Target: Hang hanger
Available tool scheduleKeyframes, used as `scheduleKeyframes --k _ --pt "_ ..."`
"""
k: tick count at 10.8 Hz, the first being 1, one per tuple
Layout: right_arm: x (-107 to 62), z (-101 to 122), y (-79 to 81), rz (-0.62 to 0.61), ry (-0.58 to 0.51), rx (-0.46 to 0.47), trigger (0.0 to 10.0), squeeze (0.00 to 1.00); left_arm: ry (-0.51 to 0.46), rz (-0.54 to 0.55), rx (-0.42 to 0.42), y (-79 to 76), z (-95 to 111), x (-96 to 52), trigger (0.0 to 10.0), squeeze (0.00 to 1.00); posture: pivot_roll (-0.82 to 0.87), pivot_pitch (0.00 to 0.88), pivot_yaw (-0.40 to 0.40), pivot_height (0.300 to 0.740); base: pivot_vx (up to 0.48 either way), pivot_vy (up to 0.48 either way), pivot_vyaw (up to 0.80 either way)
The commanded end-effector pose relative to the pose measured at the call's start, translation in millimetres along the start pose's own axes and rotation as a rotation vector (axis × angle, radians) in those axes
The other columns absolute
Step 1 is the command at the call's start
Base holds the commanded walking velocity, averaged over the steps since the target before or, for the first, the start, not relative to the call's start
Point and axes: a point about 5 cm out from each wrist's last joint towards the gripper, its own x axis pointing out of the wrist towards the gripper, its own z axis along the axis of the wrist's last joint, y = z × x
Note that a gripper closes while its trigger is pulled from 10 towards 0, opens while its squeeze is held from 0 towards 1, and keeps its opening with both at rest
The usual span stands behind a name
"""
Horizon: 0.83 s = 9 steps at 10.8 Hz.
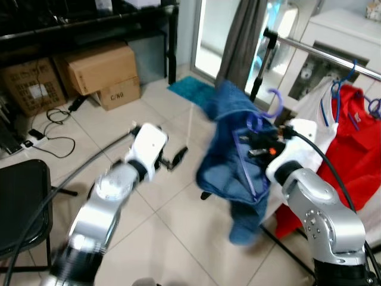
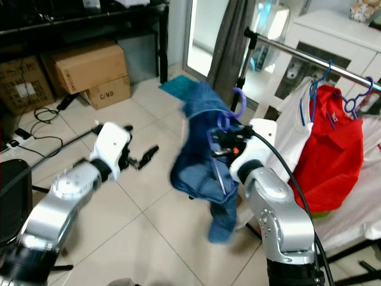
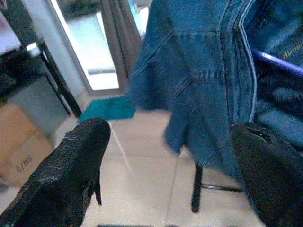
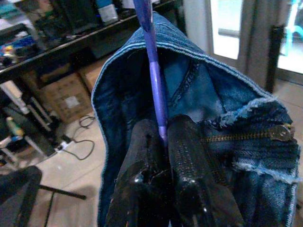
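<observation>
A purple plastic hanger carries a blue denim garment that hangs in the air in front of me. My right gripper is shut on the hanger's purple bar, with the denim draped around it. My left gripper is open, held out to the left of the denim and apart from it; its two black fingers frame the garment. A silver clothes rail runs at the upper right, above and behind the hanger's hook.
On the rail hang a red garment and a white one on blue hangers. The rack's black upright stands behind the denim. Cardboard boxes sit under a black shelf at the left. A black chair and floor cables lie at the left.
</observation>
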Motion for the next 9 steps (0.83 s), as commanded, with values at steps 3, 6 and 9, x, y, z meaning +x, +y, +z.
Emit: scheduleKeyframes --k 3,6,9 --pt "-2.6 16.7 8.3 0.085 -0.076 -0.020 0.0 0.00 -0.080 -0.042 -0.001 3.0 12.1 16.0 10.0 0.00 0.03 0.000 -0.059 0.740 0.000 0.000 0.00" --pt "-3.8 19.9 14.6 0.135 -0.098 -0.032 0.0 0.00 -0.127 -0.134 -0.017 -5.8 19.0 33.2 0.0 0.00 0.02 0.000 -0.061 0.740 0.000 0.000 0.00" --pt "-5.9 21.2 19.7 0.177 -0.107 -0.041 0.0 0.00 -0.143 -0.193 0.014 -7.8 25.8 47.9 0.0 0.00 0.01 0.000 -0.061 0.740 0.000 0.000 0.00"
